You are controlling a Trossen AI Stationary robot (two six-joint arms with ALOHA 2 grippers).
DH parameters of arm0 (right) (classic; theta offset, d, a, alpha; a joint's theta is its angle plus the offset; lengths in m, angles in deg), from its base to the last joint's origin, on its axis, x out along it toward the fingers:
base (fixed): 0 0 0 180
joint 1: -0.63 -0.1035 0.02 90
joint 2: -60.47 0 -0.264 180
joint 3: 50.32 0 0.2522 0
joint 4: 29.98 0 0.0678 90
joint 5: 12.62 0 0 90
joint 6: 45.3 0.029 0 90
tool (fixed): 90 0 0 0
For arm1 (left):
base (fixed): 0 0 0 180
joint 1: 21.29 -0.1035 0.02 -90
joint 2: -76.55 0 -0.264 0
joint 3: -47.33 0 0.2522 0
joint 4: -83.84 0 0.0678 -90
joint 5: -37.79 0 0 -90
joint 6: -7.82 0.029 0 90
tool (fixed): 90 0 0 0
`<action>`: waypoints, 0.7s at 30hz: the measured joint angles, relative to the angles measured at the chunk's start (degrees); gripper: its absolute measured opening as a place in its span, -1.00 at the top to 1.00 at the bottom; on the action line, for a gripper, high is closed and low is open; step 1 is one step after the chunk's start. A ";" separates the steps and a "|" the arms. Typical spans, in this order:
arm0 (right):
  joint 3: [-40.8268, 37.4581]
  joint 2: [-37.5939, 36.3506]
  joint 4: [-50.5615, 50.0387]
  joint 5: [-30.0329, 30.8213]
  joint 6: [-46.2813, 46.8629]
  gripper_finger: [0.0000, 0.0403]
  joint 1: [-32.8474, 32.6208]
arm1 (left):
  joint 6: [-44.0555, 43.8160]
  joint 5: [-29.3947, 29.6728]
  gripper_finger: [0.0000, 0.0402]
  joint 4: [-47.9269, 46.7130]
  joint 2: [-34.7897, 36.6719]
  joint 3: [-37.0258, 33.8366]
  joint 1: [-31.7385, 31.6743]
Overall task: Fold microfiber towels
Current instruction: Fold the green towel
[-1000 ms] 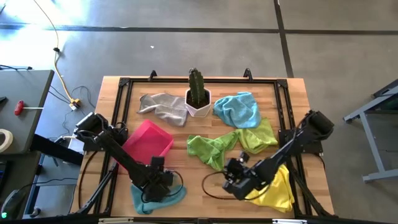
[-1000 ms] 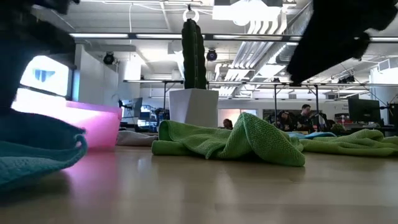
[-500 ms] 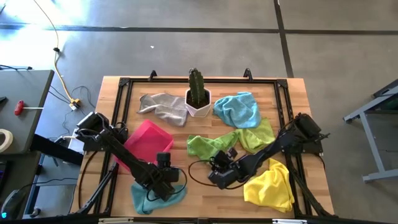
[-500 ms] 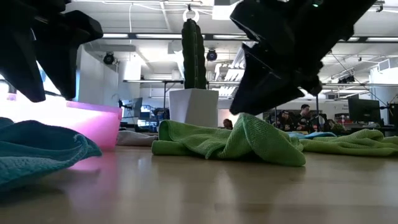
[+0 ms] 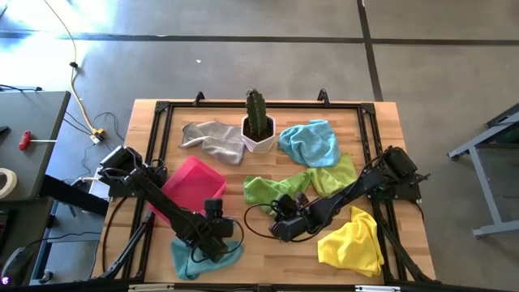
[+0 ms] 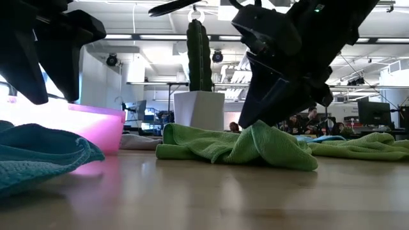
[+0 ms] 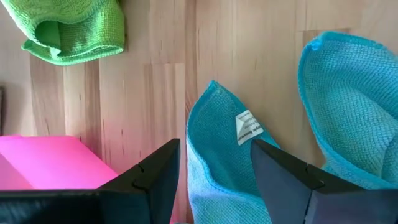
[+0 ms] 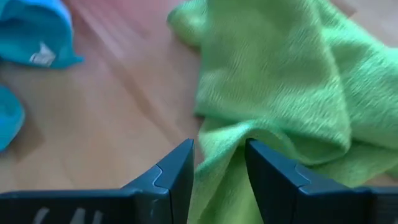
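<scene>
A teal-blue towel (image 5: 193, 258) lies crumpled at the table's near left, its labelled corner (image 7: 245, 124) raised off the wood. My left gripper (image 7: 216, 144) hangs open just above it, clear of the cloth in the low view (image 6: 57, 101). A lime green towel (image 5: 261, 191) lies bunched in the middle, with a raised fold (image 6: 259, 131) at its near end. My right gripper (image 8: 219, 144) is open, and its fingers stand on either side of that fold. A second green towel (image 5: 334, 177), a yellow one (image 5: 353, 245), a light blue one (image 5: 310, 142) and a grey one (image 5: 212, 138) lie untouched. My right gripper comes slanting down from the table's right and near side onto the raised fold (image 8: 225, 155) at the green towel's near end. A finger stands on each side of the fold. Whether the fingers touch the cloth I cannot tell. The towel rests on the table.
A pink tray (image 5: 193, 185) sits just beyond the left gripper. A potted cactus (image 5: 258, 130) stands at the far middle. A black frame (image 5: 162, 122) runs around the tabletop. Bare wood (image 5: 251, 247) lies between the two grippers along the near edge.
My right gripper has gone from beside the yellow towel toward the table's left and down onto the green towel's near fold, rolling as it went. The yellow towel now shows whole. My left gripper has tipped a little above the teal-blue towel.
</scene>
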 joint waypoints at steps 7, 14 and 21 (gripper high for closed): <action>0.00 0.00 -0.83 -2.66 -1.55 0.61 -0.22 | 0.00 0.09 0.06 0.06 0.00 0.00 0.02; 0.69 -0.11 -3.02 -8.38 -6.89 0.93 -1.56 | 1.09 5.25 0.06 4.35 0.00 0.00 0.00; 10.89 -0.13 -16.92 -8.65 -13.57 0.98 -4.21 | 9.58 16.03 0.06 18.52 0.00 0.02 -0.30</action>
